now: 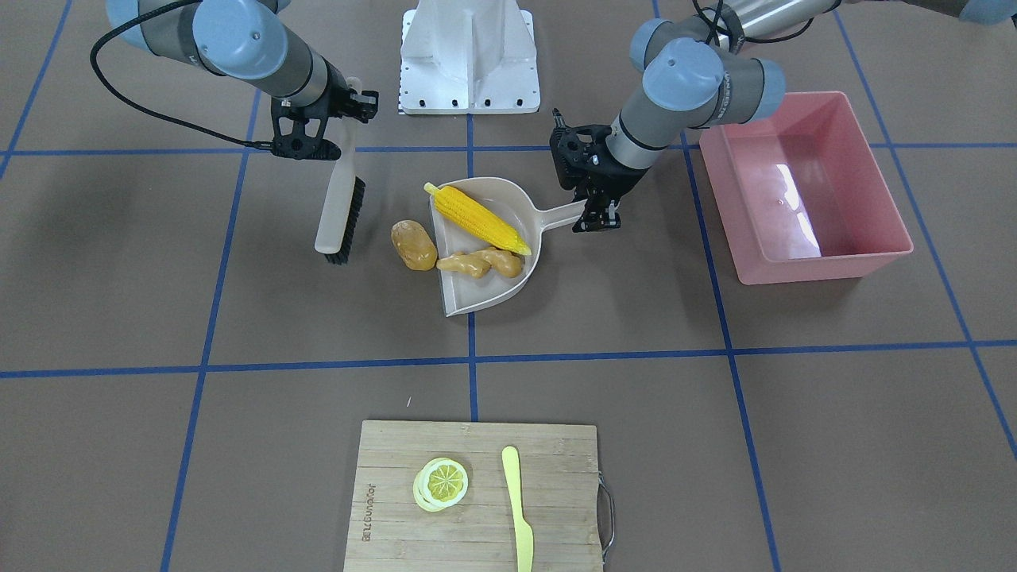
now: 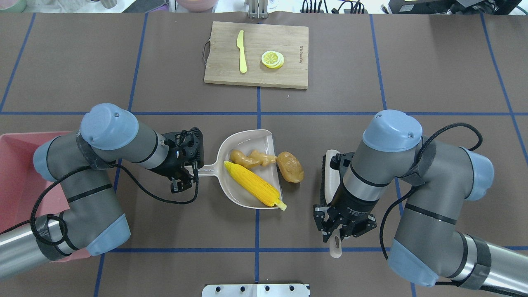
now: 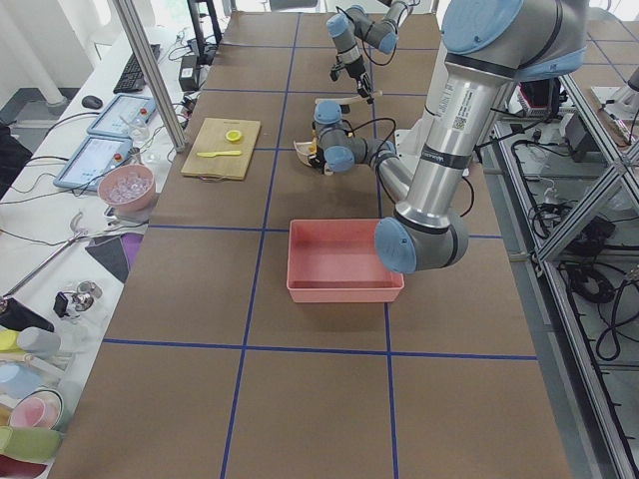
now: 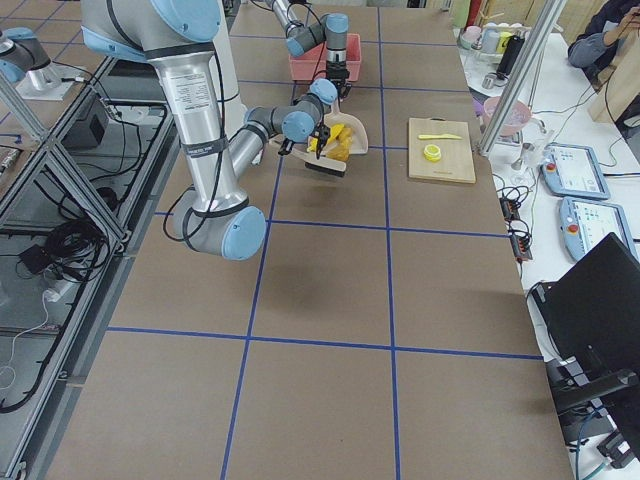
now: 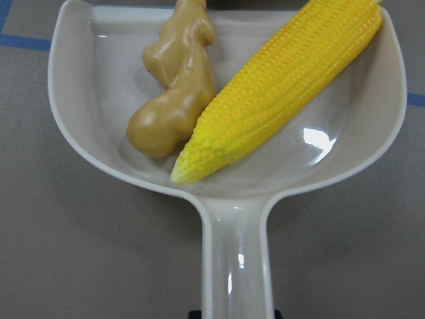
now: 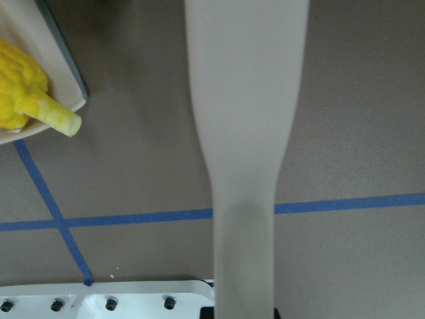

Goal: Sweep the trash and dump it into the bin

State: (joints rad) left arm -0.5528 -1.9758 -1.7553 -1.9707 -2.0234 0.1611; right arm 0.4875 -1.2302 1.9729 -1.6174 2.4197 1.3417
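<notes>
**What these cameras keep from you**

From overhead, the left arm (image 2: pixel 107 140) covers most of the bin (image 2: pixel 14 173) and the view's left edge cuts the rest. The right arm (image 2: pixel 371 181) hides part of the brush (image 2: pixel 330 177), leaving you only its pale back, some bristles and handle tip. Your left wrist view crops the top of the ginger root (image 5: pixel 174 93), the stub of the corn cob (image 5: pixel 285 86) and the end of the dustpan (image 5: pixel 236 266) handle. It shows the left end effector (image 5: pixel 232 314) only as dark slivers at the bottom edge and leaves the potato (image 1: pixel 413 244) out of frame. The right wrist view gives you just the brush handle, a dustpan corner and the cob's stub. In the front-facing view the bottom edge cuts the knife (image 1: pixel 520 524) and the cutting board (image 1: pixel 556 485). In both side views the trash (image 4: pixel 335 148) is too small to tell apart.
</notes>
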